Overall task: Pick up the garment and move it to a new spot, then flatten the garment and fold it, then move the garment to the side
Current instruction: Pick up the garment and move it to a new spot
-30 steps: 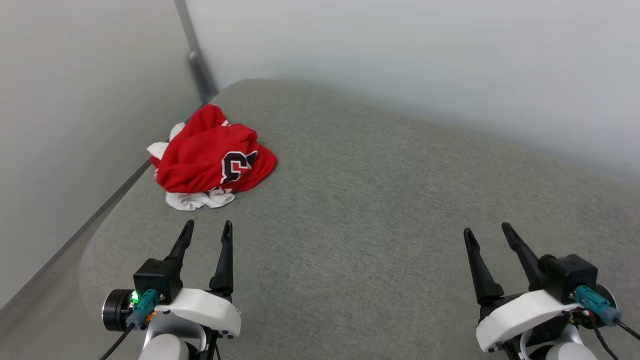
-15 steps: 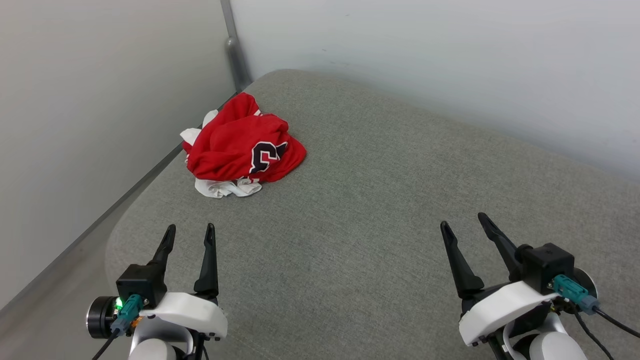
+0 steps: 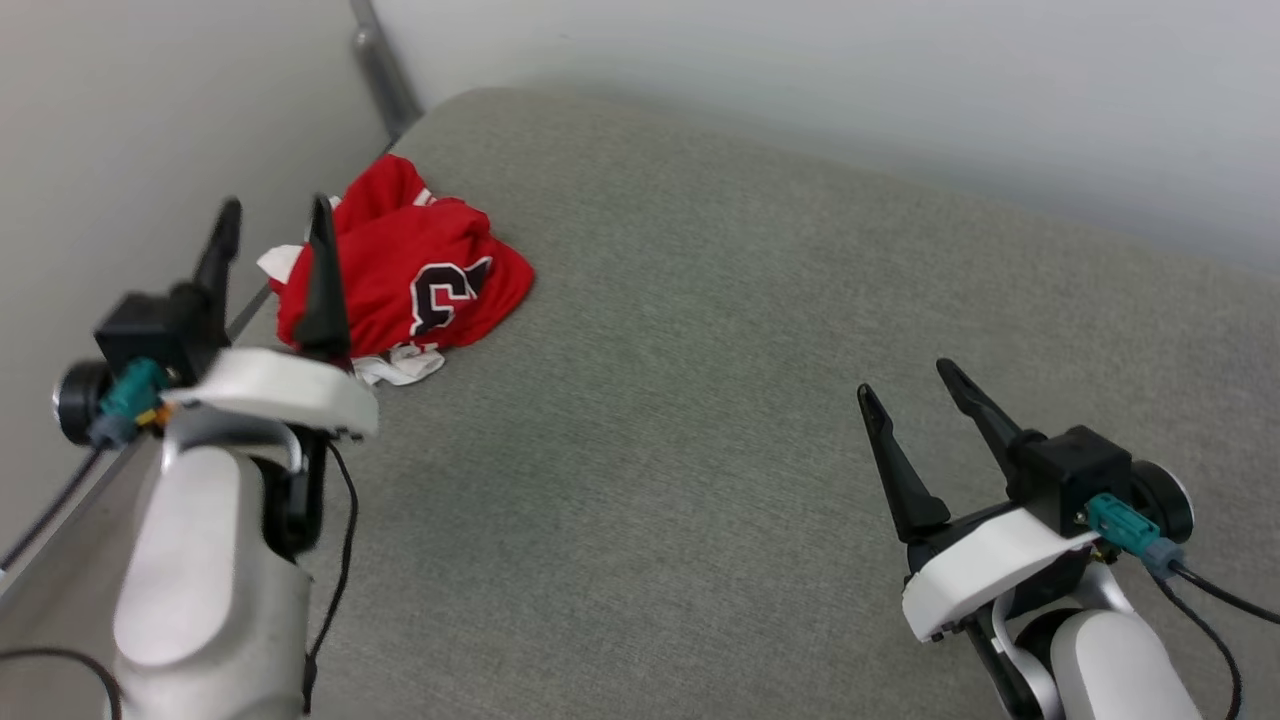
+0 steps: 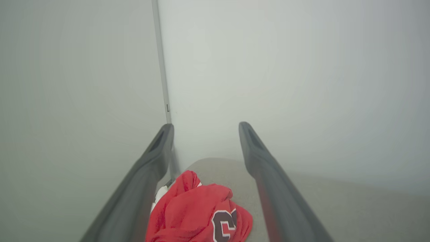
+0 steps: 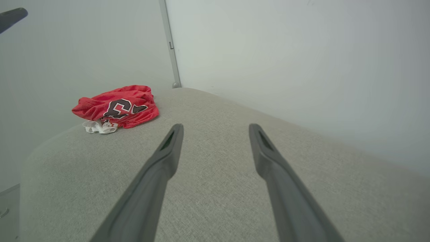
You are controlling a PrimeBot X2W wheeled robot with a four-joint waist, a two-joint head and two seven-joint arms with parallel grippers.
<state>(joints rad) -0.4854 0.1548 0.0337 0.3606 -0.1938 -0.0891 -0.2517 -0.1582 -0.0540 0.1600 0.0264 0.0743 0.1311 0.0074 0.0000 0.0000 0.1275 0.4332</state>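
The garment [image 3: 410,275] lies crumpled in a red heap with white bits and a black number print, at the far left corner of the grey padded surface [image 3: 700,400]. My left gripper [image 3: 274,206] is raised above the near-left side of the heap, open, nothing between its fingers. The left wrist view looks over the garment [image 4: 198,215] from above, with the left gripper [image 4: 205,126] open. My right gripper [image 3: 906,378] hangs open over the right part of the surface, far from the garment [image 5: 117,106], and the right gripper [image 5: 215,126] is empty.
Pale walls meet in a corner behind the heap, with a grey vertical post [image 3: 378,55] there. The surface's left edge [image 3: 250,310] runs close beside the left wall. Bare grey fabric stretches across the middle and right.
My left arm has lifted and moved forward until its fingers stand over the heap's near-left side. The head camera has shifted. The right gripper stays open in about the same pose.
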